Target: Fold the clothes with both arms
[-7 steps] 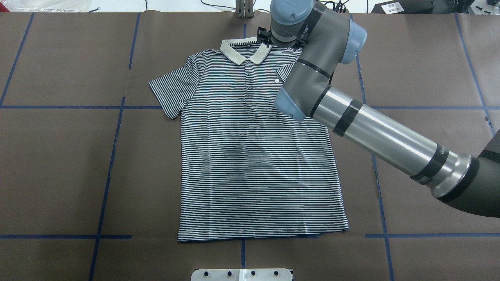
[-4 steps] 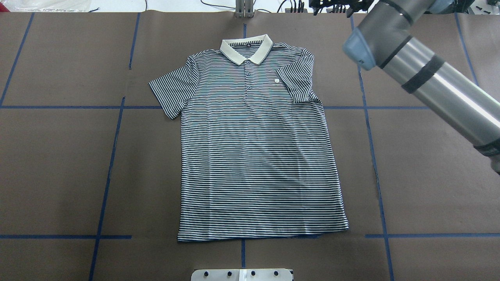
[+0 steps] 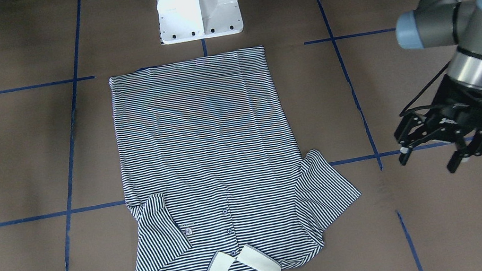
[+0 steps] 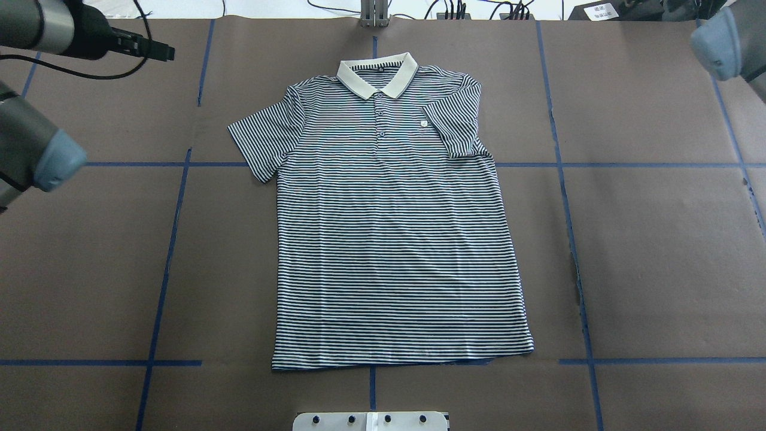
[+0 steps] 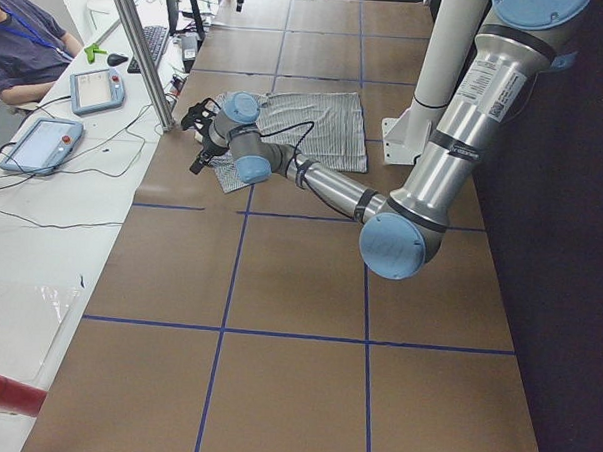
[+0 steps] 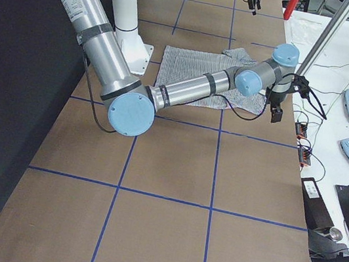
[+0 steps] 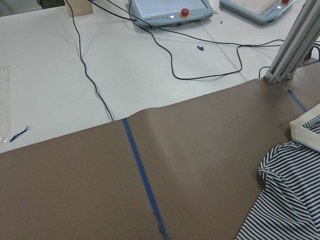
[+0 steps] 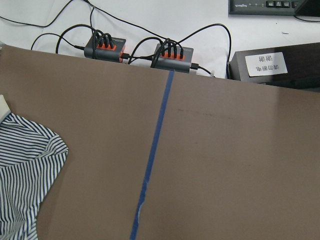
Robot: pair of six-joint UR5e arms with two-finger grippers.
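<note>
The striped polo shirt [image 4: 389, 239] lies flat, face up, in the middle of the table, its cream collar [image 4: 377, 78] at the far edge. One sleeve [image 4: 458, 126] is folded in over the chest; the other sleeve [image 4: 263, 140] lies spread out. The shirt also shows in the front view [image 3: 203, 136]. My left gripper [image 3: 431, 159] is open and empty, above bare table beside the spread sleeve; it shows in the overhead view [image 4: 164, 54] too. My right gripper [image 6: 277, 101] hangs beyond the folded sleeve's side; it is open.
The white pedestal base [image 3: 197, 5] stands at the shirt's hem side. An aluminium post [image 4: 374, 12] rises behind the collar. Power hubs with cables [image 8: 172, 52] and teach pendants [image 7: 170, 10] lie beyond the table's far edge. A seated operator [image 5: 19, 54] is there.
My right arm has drawn back from the collar and folded sleeve, out to the right edge of the overhead view. My left arm has come in at the upper left.
</note>
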